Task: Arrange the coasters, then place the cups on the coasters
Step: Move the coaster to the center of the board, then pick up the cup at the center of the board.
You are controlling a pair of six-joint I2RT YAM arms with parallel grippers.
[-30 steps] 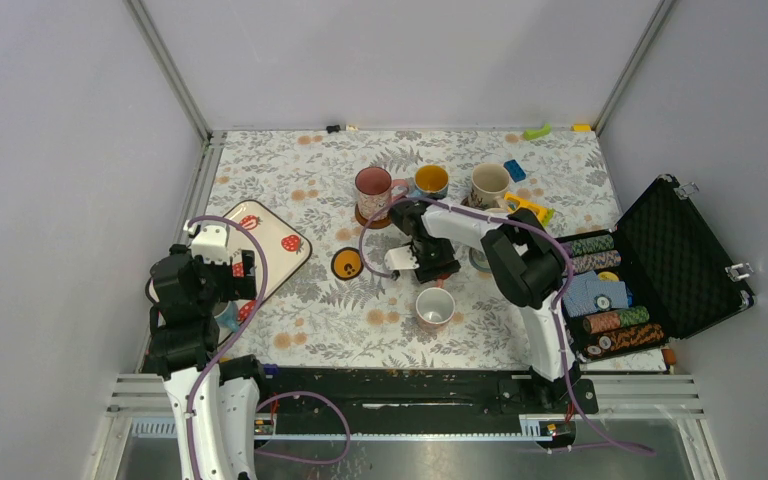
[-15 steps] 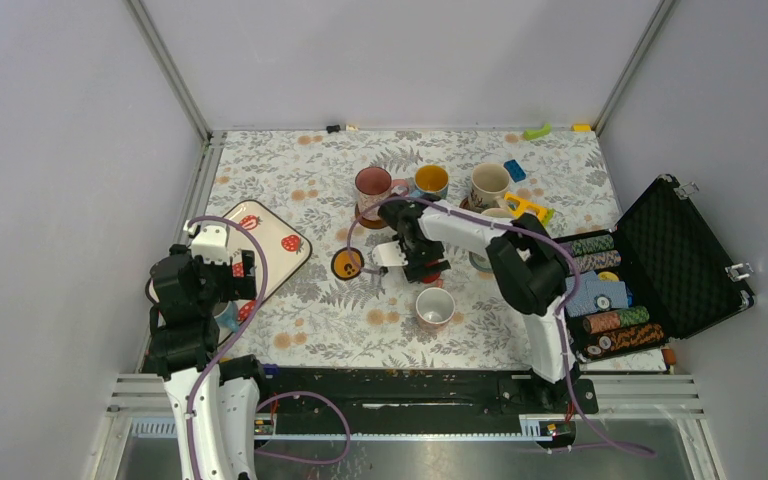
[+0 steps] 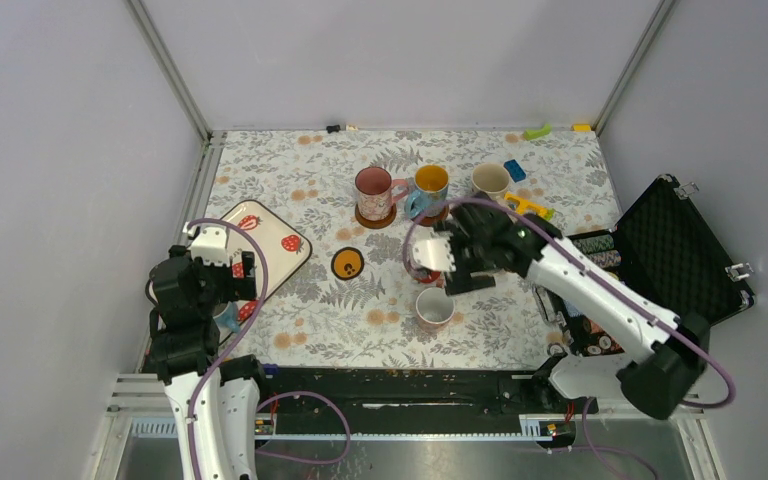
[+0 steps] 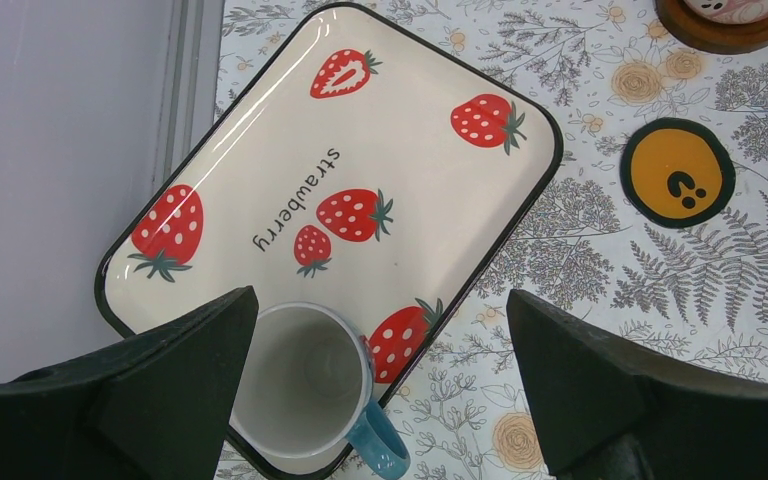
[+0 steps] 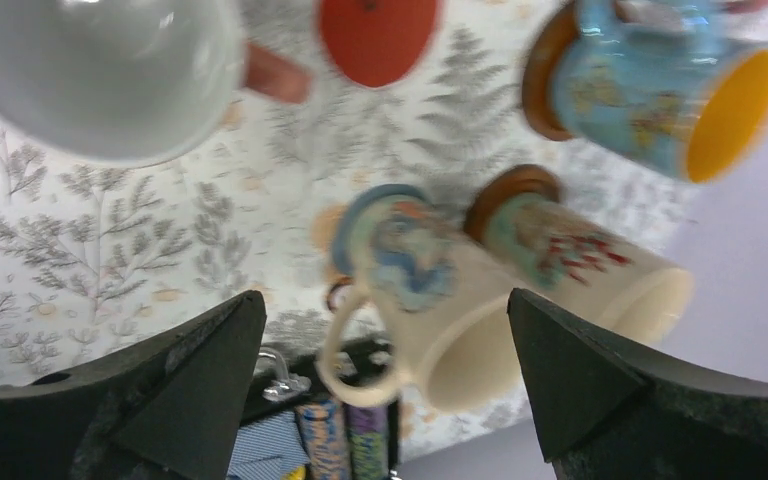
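My right gripper point(image 3: 457, 265) point(image 5: 385, 298) hangs open and empty above the cloth. Below it lies a red coaster point(image 5: 377, 35), beside a white cup point(image 3: 434, 307) point(image 5: 100, 70). A cream cup point(image 5: 430, 300) stands on a grey-blue coaster point(image 5: 352, 222), another cream cup point(image 5: 580, 262) on a brown coaster point(image 5: 495, 190). The blue cup point(image 3: 430, 183) and pink cup point(image 3: 373, 187) stand on brown coasters. The orange coaster point(image 3: 347, 263) point(image 4: 676, 172) lies bare. My left gripper point(image 4: 380, 300) is open over a white cup with a blue handle point(image 4: 300, 385) on the strawberry tray point(image 4: 260, 150).
An open black case point(image 3: 660, 265) with rolls of poker chips sits at the right edge. Small blue point(image 3: 514, 170), yellow point(image 3: 530, 208) and green point(image 3: 537, 131) bits lie at the back right. Frame posts and grey walls close in the cloth on three sides.
The right arm has risen, carrying its gripper up from the red coaster. Its jaws have opened wider. The left arm has not moved.
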